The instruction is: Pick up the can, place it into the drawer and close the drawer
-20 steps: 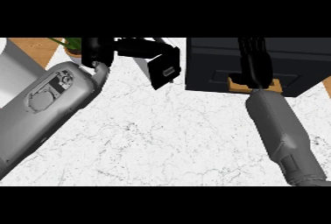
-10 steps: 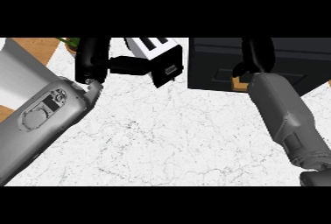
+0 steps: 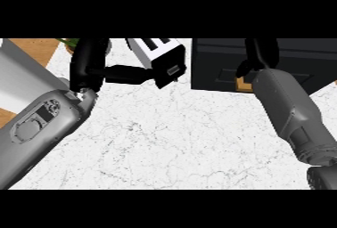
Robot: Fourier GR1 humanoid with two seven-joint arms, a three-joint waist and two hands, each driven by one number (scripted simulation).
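Note:
The can (image 3: pixel 160 54), white on top with black marks and dark below, stands on the marble counter (image 3: pixel 171 142) at the top centre. My left hand (image 3: pixel 92 67) reaches it from the left, and its fingers (image 3: pixel 132 74) are beside the can's lower left side. The dark drawer box (image 3: pixel 296 62) sits at the top right, with a small wood-coloured patch (image 3: pixel 245 83) showing on it. Over the drawer's front part hovers my right hand (image 3: pixel 258 55), black against the dark box, so its pose is hard to read.
A pale grey panel (image 3: pixel 20 75) and a wooden surface (image 3: pixel 39 46) lie at the far left, with a bit of green plant (image 3: pixel 69 42) at the top. Both grey forearms cross the counter from below.
The can has stayed almost in place, and my left hand has shifted slightly lower in view. My right forearm has edged further up over the drawer.

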